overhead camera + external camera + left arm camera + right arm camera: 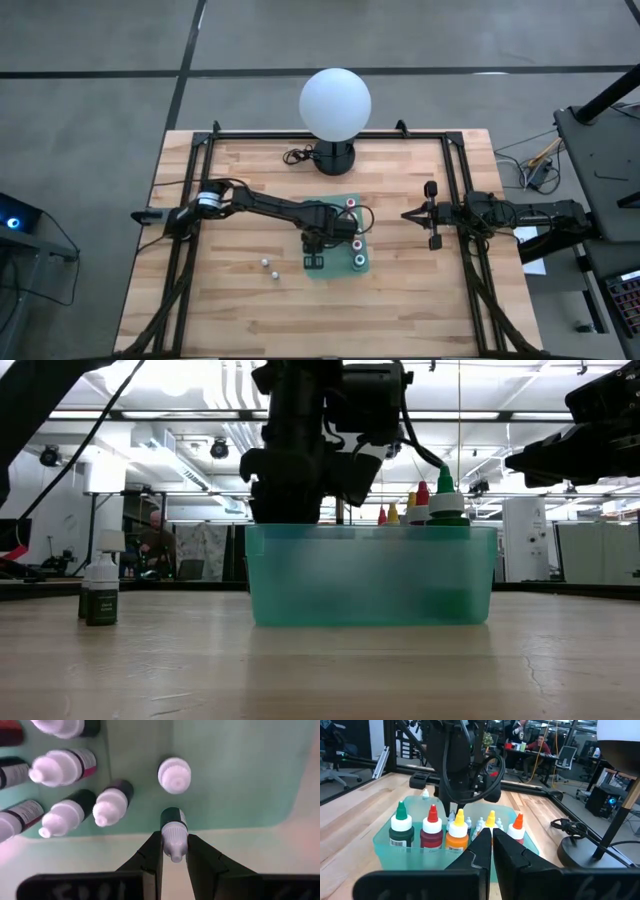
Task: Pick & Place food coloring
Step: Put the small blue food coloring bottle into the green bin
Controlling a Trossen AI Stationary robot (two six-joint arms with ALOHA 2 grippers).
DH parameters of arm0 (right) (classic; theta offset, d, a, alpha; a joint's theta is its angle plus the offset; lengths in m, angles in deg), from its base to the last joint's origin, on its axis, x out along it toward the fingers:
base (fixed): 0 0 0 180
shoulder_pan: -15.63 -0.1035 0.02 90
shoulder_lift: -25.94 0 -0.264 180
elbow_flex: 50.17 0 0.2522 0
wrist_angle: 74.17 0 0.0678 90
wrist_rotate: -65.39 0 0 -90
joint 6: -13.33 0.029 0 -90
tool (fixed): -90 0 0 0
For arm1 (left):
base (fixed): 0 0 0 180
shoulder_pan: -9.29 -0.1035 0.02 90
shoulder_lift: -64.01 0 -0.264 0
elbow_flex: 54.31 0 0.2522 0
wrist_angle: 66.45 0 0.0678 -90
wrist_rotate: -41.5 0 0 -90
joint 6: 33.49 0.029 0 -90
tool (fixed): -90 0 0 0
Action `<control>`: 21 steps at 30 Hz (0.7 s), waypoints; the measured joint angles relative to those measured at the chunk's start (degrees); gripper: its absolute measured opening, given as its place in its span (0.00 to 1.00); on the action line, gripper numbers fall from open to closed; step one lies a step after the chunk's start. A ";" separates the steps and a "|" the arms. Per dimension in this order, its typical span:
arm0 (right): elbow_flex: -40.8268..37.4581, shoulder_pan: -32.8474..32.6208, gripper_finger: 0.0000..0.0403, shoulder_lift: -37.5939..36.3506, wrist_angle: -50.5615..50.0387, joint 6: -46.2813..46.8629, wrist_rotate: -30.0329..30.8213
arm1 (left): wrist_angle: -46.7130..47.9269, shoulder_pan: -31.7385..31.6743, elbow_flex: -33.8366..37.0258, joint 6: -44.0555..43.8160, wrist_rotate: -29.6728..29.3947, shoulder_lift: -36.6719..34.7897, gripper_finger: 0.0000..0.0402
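Observation:
A translucent teal bin [338, 268] [370, 580] stands mid-table. It holds coloured-top food coloring bottles, among them green [401, 827], red [432, 827] and orange [518, 827], and several small white-capped ones [111, 805]. My left gripper [174, 851] [316, 250] points down over the bin, shut on one small white-capped bottle [173, 827] just inside the bin's wall. Two small bottles [265, 262] [276, 272] stand upright on the table left of the bin. My right gripper [491, 837] [408, 214] waits shut at the right, level. My left gripper pinches the small bottle's white cap [174, 840] between its two fingers, which come from above and point down. The bottle is upright below the fingers, dark body downward. Whether its base touches the bin's floor cannot be seen.
A white globe lamp [335, 100] on a black base stands at the table's far middle, its cable [295, 156] beside it. A black frame [200, 150] runs along the table's edges. Bare wood lies on the near side of the bin.

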 joint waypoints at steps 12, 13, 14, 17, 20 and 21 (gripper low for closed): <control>0.00 -0.02 0.02 0.00 -0.01 -0.03 -0.02 | -0.81 -0.02 0.88 -0.52 -0.09 -0.07 0.12; 0.00 -0.02 0.02 0.00 0.01 0.03 0.00 | -0.83 -0.02 0.88 -0.51 -0.09 -0.07 0.13; 0.00 -0.02 0.02 0.00 0.00 0.07 0.00 | -0.85 -0.02 0.88 -0.46 -0.10 -0.07 0.13; 0.00 -0.02 0.02 0.00 0.01 0.04 0.00 | -0.88 -0.02 0.88 -0.44 -0.09 -0.07 0.14; 0.00 -0.02 0.02 0.00 0.01 -0.04 0.00 | -0.91 -0.02 0.71 -0.21 -0.09 -0.07 0.14; 0.00 -0.02 0.02 0.00 0.01 0.02 0.00 | -0.94 -0.02 0.69 -0.20 -0.09 -0.07 0.14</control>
